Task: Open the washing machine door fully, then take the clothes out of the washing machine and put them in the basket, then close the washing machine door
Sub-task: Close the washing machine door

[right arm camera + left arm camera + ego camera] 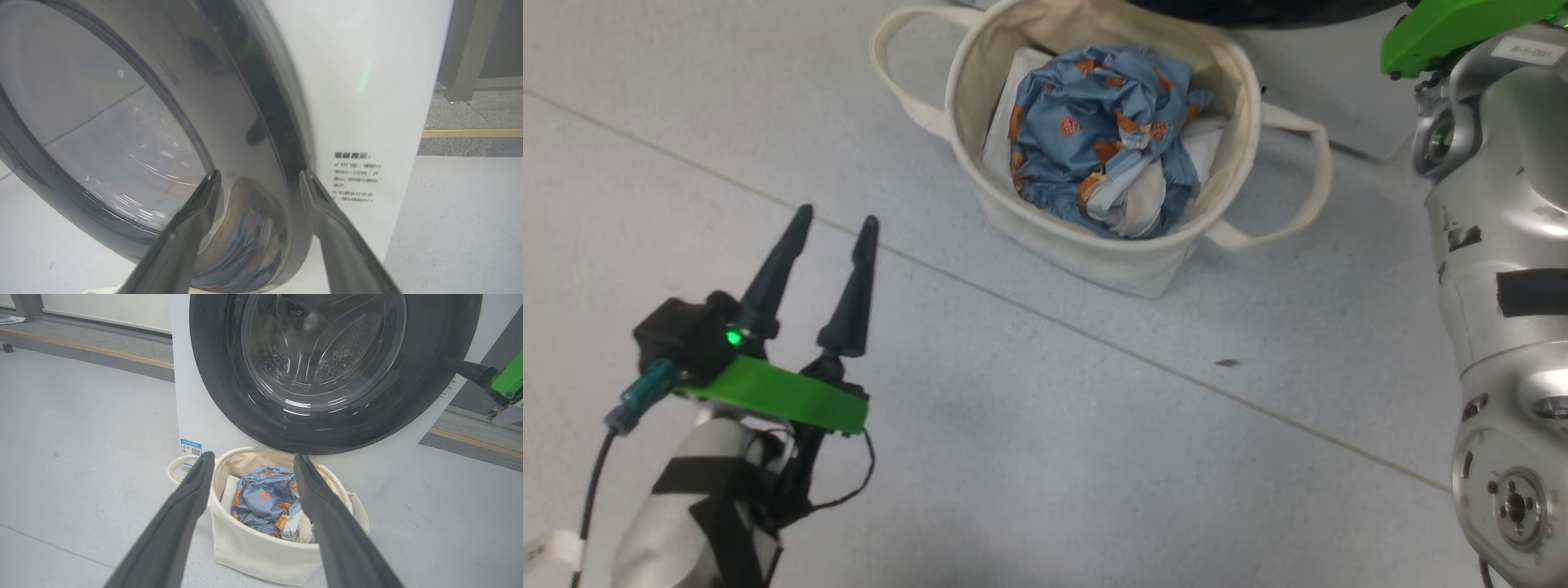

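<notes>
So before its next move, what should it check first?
1. The clothes are in the basket: ok.
2. The drum seen through the washing machine door is free of clothes: ok.
3. The left gripper is open, holding nothing: ok.
4. The right gripper is open at the door's rim: ok.
5. The door is latched shut against the washing machine: cannot tell.

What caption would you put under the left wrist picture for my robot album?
Left end effector, open, looks at the basket of bear-print clothes below the washing machine door.
</notes>
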Robot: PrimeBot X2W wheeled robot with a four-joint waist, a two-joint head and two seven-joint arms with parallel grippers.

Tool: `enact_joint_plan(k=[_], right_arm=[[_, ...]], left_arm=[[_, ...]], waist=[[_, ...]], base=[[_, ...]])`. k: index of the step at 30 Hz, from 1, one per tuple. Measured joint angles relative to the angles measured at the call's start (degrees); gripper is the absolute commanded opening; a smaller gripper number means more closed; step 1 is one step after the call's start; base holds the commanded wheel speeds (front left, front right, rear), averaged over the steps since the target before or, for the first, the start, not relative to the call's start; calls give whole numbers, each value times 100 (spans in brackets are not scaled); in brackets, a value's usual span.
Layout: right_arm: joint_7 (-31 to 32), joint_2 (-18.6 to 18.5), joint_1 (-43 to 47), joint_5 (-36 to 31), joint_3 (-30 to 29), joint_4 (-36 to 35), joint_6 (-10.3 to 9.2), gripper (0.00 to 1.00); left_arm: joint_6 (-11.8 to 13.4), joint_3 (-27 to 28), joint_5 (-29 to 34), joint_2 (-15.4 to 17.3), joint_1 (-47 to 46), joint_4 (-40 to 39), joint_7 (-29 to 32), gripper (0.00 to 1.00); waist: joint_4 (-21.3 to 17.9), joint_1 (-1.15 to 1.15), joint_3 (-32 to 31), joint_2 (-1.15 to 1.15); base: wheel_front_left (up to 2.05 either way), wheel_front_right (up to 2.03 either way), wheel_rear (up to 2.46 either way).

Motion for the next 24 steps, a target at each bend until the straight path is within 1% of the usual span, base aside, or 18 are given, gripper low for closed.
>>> enact_joint_plan(k=[4, 7, 11, 14, 17, 20, 23, 24], right_arm=[[-1, -63, 187, 335, 469, -154, -1, 100], [-1, -43, 647, 609, 833, -388, -1, 100], [-1, -44, 1307, 877, 1215, -697, -1, 100], [-1, -43, 1694, 1084, 1413, -954, -1, 100], [-1, -49, 2104, 1224, 1596, -1221, -1, 100], [-1, -74, 2557, 1321, 1744, -1451, -1, 100], [-1, -182, 3002, 1454, 1752, -1720, -1, 100], [-1, -218, 3143, 1484, 1738, -1824, -1, 100]], left_arm=[[0, 132, 4, 289, 50, 101, 0, 100], [0, 359, -196, 494, 157, 302, -1, 100], [0, 489, -334, 909, 388, 598, 0, 100], [0, 581, -455, 1133, 524, 642, 0, 100], [0, 832, -470, 1349, 674, 703, 0, 100], [0, 814, -453, 1627, 971, 657, 0, 100], [0, 827, -712, 1655, 1253, 594, 0, 100], [0, 806, -740, 1708, 1357, 525, 0, 100]], waist=[[-96, 0, -287, 0], [-207, 0, -553, 0], [-421, 0, -940, 0], [-610, -1, -1247, 0], [-821, -1, -1551, 0], [-1078, -1, -1822, 0], [-1306, -1, -2094, 0], [-1382, -1, -2180, 0]], base=[[0, 0, 0], [0, 0, 0], [0, 0, 0], [0, 0, 0], [0, 0, 0], [0, 0, 0], [0, 0, 0], [0, 0, 0]])
